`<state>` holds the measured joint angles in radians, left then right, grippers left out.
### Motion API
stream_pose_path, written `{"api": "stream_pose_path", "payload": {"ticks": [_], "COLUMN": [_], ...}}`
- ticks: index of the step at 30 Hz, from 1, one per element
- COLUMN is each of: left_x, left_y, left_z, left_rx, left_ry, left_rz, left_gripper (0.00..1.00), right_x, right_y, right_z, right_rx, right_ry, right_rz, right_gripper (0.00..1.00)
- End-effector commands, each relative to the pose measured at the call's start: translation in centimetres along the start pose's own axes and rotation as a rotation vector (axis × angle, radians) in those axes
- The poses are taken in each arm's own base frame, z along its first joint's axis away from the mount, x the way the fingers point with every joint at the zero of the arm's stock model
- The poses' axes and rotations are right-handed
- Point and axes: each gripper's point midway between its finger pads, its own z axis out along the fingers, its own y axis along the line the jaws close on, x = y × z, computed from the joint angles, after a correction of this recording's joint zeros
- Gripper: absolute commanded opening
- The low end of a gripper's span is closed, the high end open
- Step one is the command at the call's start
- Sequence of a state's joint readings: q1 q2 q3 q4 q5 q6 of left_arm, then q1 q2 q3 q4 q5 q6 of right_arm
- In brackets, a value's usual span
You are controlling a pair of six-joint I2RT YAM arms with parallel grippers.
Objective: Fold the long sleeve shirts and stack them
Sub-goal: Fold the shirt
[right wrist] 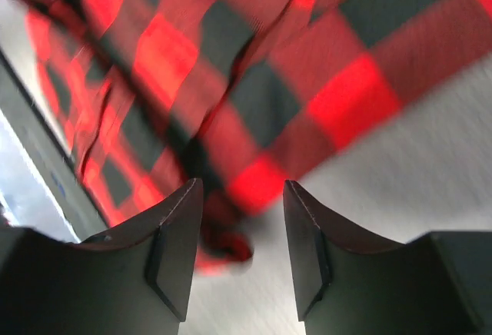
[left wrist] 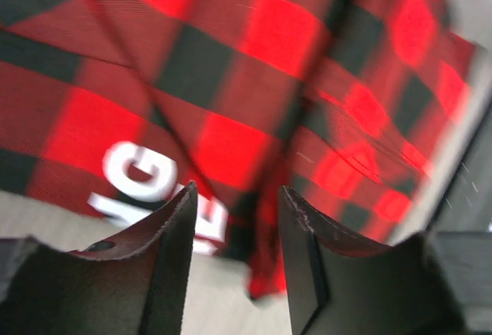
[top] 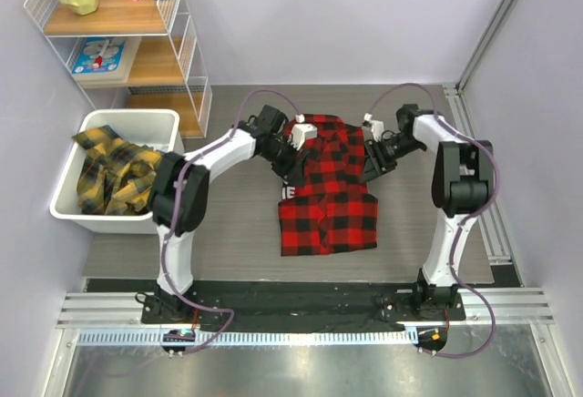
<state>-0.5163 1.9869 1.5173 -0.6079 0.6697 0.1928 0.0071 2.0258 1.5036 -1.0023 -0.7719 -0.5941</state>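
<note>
On grey table (top: 228,242), red-and-black shirt (top: 328,197), its edges below narrowly parted left gripper (left wrist: 237,190) and right gripper (right wrist: 242,184).

Red-and-black shirt (top: 326,188): soft matt woven cloth, white printed lettering. Left of it, bin (top: 91,223): smooth white plastic; yellow-and-black shirts (top: 114,174) inside, same flannel. Behind bin, shelf (top: 100,19): wood boards, wire frame.

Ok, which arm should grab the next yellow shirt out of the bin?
Left. The white bin holding the yellow shirts sits on the left arm's side, nearer the left gripper. The right gripper is beyond the red shirt, farther off.
</note>
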Motion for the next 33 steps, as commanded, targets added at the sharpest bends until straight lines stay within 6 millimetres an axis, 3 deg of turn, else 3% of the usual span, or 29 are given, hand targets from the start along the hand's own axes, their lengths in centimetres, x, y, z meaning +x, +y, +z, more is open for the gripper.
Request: {"api": "stream_pose_path", "payload": {"ticks": [1, 2, 4, 5, 6, 8, 9, 10, 11, 12, 13, 15, 16, 17, 18, 19, 20, 21, 25, 31, 33], "left_x": [-0.8, 0.3, -0.5, 0.5, 0.2, -1.5, -0.3, -0.6, -2.9, -2.4, -3.6, -5.7, -6.5, -4.7, -4.5, -5.6, -3.8, -3.6, -1.4, -0.4, -0.4], "left_y": [4.3, 6.2, 7.8, 9.4, 10.0, 12.5, 13.9, 15.2, 16.8, 17.6, 17.3, 15.4, 13.7, 12.6, 11.7, 10.3, 9.7, 9.1, 7.6, 7.9, 7.7], "left_z": [1.7, 2.2, 2.0, 2.4, 2.4, 1.8, 2.9, 2.8, 1.5, 1.6, 0.9, -1.5, -2.4, -2.0, -2.4, -4.0, -3.5, -3.9, -3.6, -2.1, -1.8], "left_rx": [-0.089, -0.093, -0.095, -0.097, -0.094, -0.136, -0.134, -0.158, -0.185, -0.178, -0.150, -0.101, -0.048, -0.009, 0.002, -0.006, 0.013, 0.015, 0.039, 0.027, 0.037], "left_ry": [0.003, 0.018, -0.004, 0.012, 0.010, -0.021, 0.012, 0.004, -0.052, -0.039, -0.066, -0.110, -0.136, -0.110, -0.113, -0.143, -0.113, -0.112, -0.076, -0.044, -0.043], "left_rz": [-0.157, -0.214, -0.235, -0.278, -0.280, -0.271, -0.303, -0.302, -0.282, -0.286, -0.261, -0.177, -0.154, -0.175, -0.167, -0.129, -0.162, -0.168, -0.219, -0.216, -0.216], "left_gripper": [0.45, 0.44, 0.41, 0.40, 0.39, 0.40, 0.40, 0.40, 0.40, 0.43, 0.45, 0.51, 0.53, 0.55, 0.56, 0.57, 0.59, 0.61, 0.66, 0.68, 0.64], "right_x": [-4.6, -4.3, -6.4, -6.7, -6.7, -9.0, -9.0, -11.9, -13.1, -13.5, -15.4, -16.4, -15.9, -15.6, -14.9, -13.5, -12.4, -9.8, -5.9, -5.6, -5.5], "right_y": [-2.4, -3.7, -5.2, -6.1, -7.1, -8.9, -10.4, -10.8, -11.1, -11.3, -10.8, -8.4, -7.5, -6.1, -5.4, -4.0, -3.6, -3.3, -2.8, -3.0, -2.6], "right_z": [3.2, 4.7, 4.8, 5.1, 6.0, 5.9, 6.8, 5.9, 5.6, 5.7, 4.1, 1.1, 0.0, -0.8, -1.4, -2.2, -2.1, -1.2, 0.3, 2.6, 3.2], "right_rx": [0.063, 0.060, 0.094, 0.105, 0.111, 0.170, 0.180, 0.199, 0.201, 0.197, 0.209, 0.193, 0.167, 0.127, 0.121, 0.120, 0.120, 0.098, 0.066, 0.009, -0.019], "right_ry": [-0.072, -0.050, -0.078, -0.077, -0.070, -0.108, -0.104, -0.160, -0.185, -0.182, -0.219, -0.243, -0.249, -0.255, -0.242, -0.227, -0.204, -0.152, -0.071, -0.062, -0.058], "right_rz": [0.042, 0.070, 0.072, 0.082, 0.096, 0.097, 0.120, 0.090, 0.094, 0.104, 0.060, -0.003, 0.002, -0.004, -0.008, -0.011, -0.009, 0.011, 0.062, 0.101, 0.095], "right_gripper": [0.50, 0.47, 0.43, 0.42, 0.41, 0.40, 0.40, 0.40, 0.42, 0.46, 0.55, 0.67, 0.70, 0.72, 0.75, 0.78, 0.80, 0.84, 0.87, 0.86, 0.75]}}
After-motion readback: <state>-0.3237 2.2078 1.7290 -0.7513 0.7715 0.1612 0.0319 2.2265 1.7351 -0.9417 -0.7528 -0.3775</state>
